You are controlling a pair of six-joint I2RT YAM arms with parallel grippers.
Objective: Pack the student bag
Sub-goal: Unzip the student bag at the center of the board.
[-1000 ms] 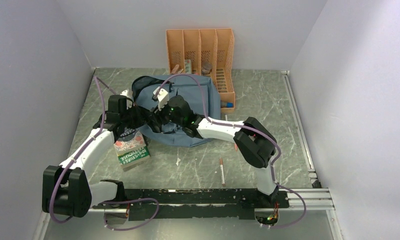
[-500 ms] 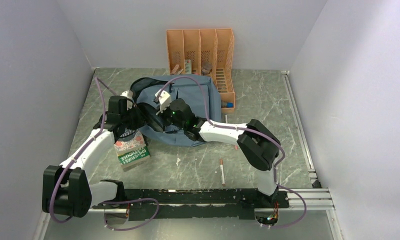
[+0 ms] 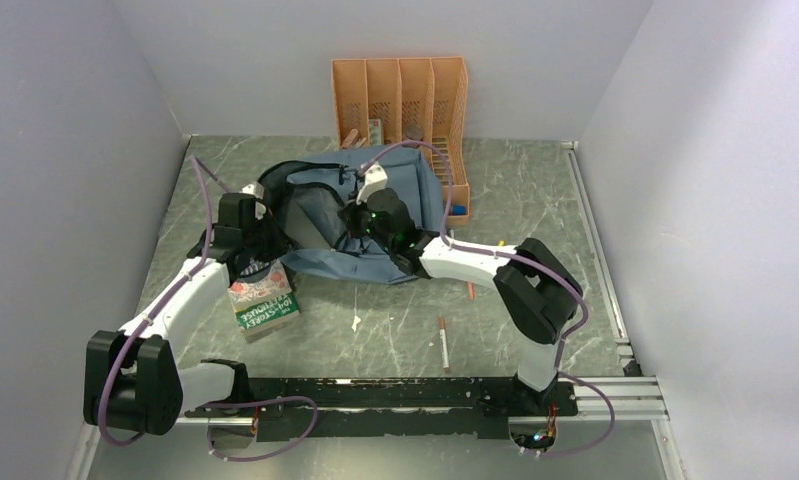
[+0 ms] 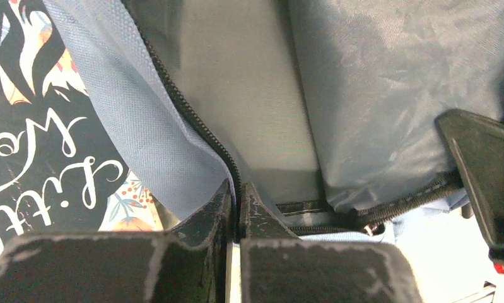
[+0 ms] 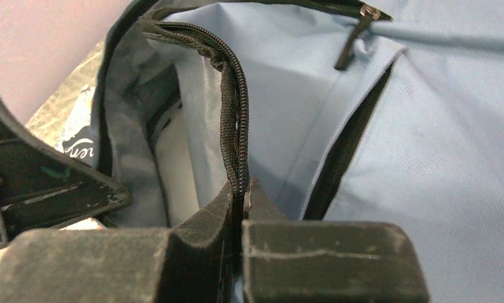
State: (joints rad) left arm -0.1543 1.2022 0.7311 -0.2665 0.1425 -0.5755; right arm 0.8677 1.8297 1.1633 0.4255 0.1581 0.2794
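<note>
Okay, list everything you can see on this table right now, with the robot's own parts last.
Dusty-blue soft fabric backpack: one, blue with black zips, table centre, main zip open.
Orange slotted plastic file organizer: one, orange, against the back wall.
Stacked paperback books: apparently two, green-and-white cover showing, left of the backpack.
Pale slim pen: one, near side, right of centre.
Reddish slim pen: one, by the right arm.
Grey marbled table: one, under everything.
Left pincer: black, shut on the backpack's zip edge.
Right pincer: black, shut on the zip edge.
</note>
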